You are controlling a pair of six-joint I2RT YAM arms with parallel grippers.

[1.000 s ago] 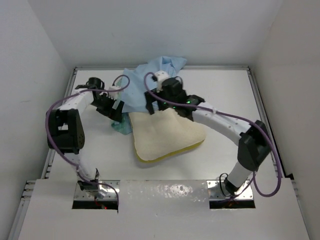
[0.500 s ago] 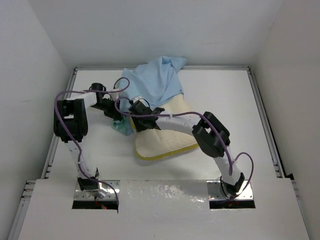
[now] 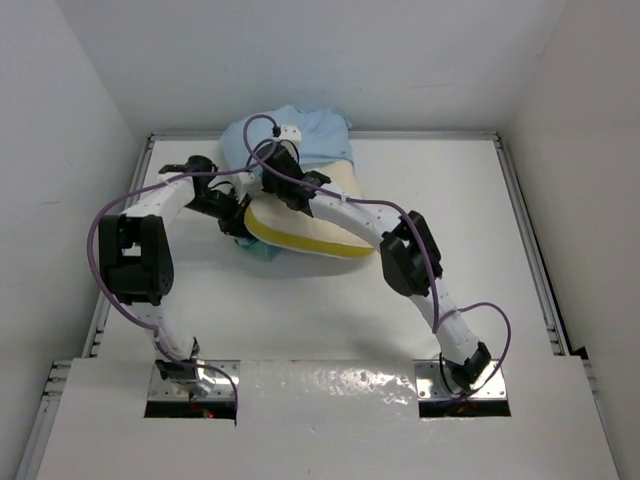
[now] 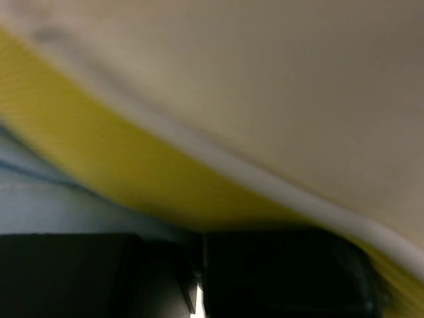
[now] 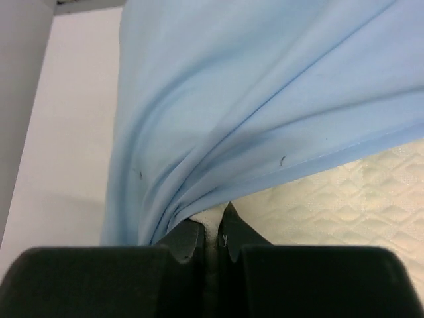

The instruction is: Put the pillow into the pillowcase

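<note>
The cream-white pillow (image 3: 345, 185) is tilted at the back of the table, its yellow edge band (image 3: 310, 240) facing the camera. The light blue pillowcase (image 3: 300, 135) is bunched over its far end against the back wall. My right gripper (image 3: 272, 172) is shut on a cream corner of the pillow (image 5: 344, 199), with pillowcase (image 5: 232, 99) folds gathered right at the gripper (image 5: 212, 225). My left gripper (image 3: 237, 218) is shut at the pillowcase's sea-green edge (image 3: 255, 248), under the pillow's left end. In the blurred left wrist view the pillow (image 4: 265, 79) fills the frame above the shut gripper (image 4: 199, 242).
White walls close the table (image 3: 450, 250) at the back and on both sides. The right arm's elbow (image 3: 405, 255) reaches across the middle of the table. Purple cables loop around both arms.
Both grippers have closed. The pillow lay flat mid-table; its near edge is now raised and it has shifted back-left. The right arm swung back-left and the pillowcase bunched against the back wall.
</note>
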